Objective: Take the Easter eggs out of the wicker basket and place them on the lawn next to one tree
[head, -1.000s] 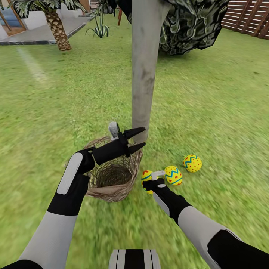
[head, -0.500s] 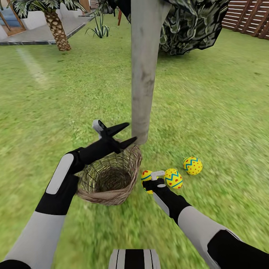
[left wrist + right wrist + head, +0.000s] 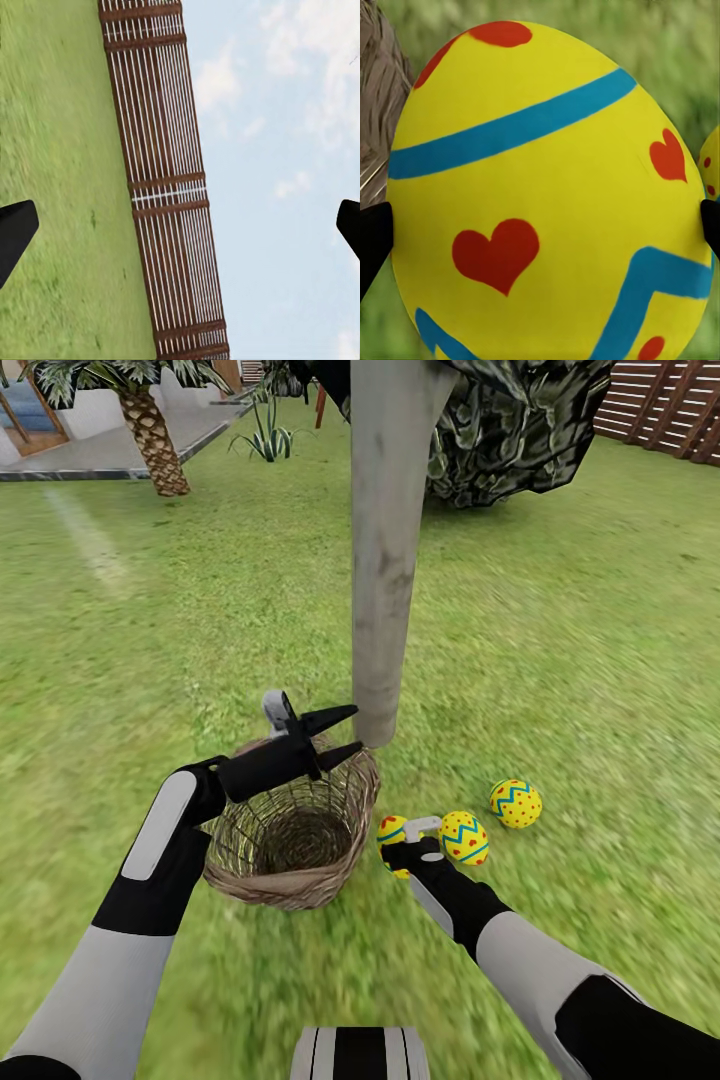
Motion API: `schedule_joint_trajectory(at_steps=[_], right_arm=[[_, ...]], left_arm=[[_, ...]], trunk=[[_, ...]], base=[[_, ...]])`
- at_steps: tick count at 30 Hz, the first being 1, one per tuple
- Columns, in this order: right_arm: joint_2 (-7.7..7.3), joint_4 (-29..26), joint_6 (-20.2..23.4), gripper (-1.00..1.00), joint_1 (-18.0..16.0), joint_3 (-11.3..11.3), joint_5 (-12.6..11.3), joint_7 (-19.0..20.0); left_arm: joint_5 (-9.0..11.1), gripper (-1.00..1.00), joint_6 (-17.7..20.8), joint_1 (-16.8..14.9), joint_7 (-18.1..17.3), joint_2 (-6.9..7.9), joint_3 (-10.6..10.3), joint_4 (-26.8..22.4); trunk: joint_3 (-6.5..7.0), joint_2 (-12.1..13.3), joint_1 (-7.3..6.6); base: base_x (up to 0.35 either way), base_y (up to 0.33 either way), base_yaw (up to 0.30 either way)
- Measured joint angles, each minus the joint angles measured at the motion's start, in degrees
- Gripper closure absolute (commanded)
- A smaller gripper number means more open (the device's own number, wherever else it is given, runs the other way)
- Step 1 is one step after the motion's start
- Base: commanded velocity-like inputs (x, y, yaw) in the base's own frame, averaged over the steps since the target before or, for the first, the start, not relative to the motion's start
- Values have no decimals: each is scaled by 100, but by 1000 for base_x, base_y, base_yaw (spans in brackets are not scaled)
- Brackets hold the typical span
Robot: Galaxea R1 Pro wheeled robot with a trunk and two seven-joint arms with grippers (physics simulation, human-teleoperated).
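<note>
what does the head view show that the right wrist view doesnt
Head view alone: the tree, the left gripper open above the empty wicker basket, and a third Easter egg lying apart on the lawn.

Right wrist view alone: close detail of the held egg, its blue bands and red hearts.

Both: that egg between the right gripper's fingers, the basket's weave beside it, the neighbouring egg and grass.
</note>
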Motion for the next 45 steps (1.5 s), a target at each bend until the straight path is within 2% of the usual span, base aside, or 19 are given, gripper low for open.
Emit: schedule_joint_trajectory(at_steps=[7, 13, 16, 19, 20, 22, 24, 30, 32, 41, 45], right_arm=[[-2, 0, 0, 100, 0, -1, 0, 9], [-15, -16, 1, 100, 0, -7, -9, 9], [-18, -301, 20, 100, 0, -10, -1, -14], [-17, -342, 34, 100, 1, -14, -13, -50], [-9, -351, 36, 100, 1, -13, -14, -118], [12, -378, 18, 100, 1, -9, -5, -489], [13, -392, 6, 100, 1, -7, -7, -614], [-19, -573, -142, 100, 0, -17, -7, -691], [-9, -544, -102, 100, -64, 15, 4, -676], [7, -522, 100, 100, -87, 15, 30, -763], [7, -460, 228, 100, -87, 14, 29, -892]], left_arm=[[1, -100, -16, 0, -9, -9, 9, -12], [-5, -100, -17, 0, -4, -8, 34, -9], [-3, -100, -17, 0, -12, -8, 34, -9], [-3, -100, -17, 0, -12, -17, 29, -15], [-4, -100, -17, 0, -12, -21, 23, -17], [-1, -100, -15, 0, -16, -25, 18, -18], [2, -100, -9, 0, -19, -26, 15, -24], [6, -100, -8, 0, -20, -35, 9, -27], [55, -100, 2, 64, -52, 13, 35, -25], [60, -100, 4, 132, -60, 10, 27, -27], [58, -100, 3, 132, -62, 9, 26, -27]], trunk=[[0, 0, 0], [-132, -8, 16], [-199, -12, 24], [-265, -16, 31], [-287, -17, 34], [-332, -20, 39], [-376, -22, 44], [-509, -31, 60], [-509, -31, 60], [-509, -31, 60], [-597, -36, 71]], base=[[0, 0, 0], [0, 0, 0], [0, 0, 0], [0, 0, 0], [0, 0, 0], [0, 0, 0], [0, 0, 0], [0, 0, 0], [0, 0, 0], [0, 0, 0], [0, 0, 0]])
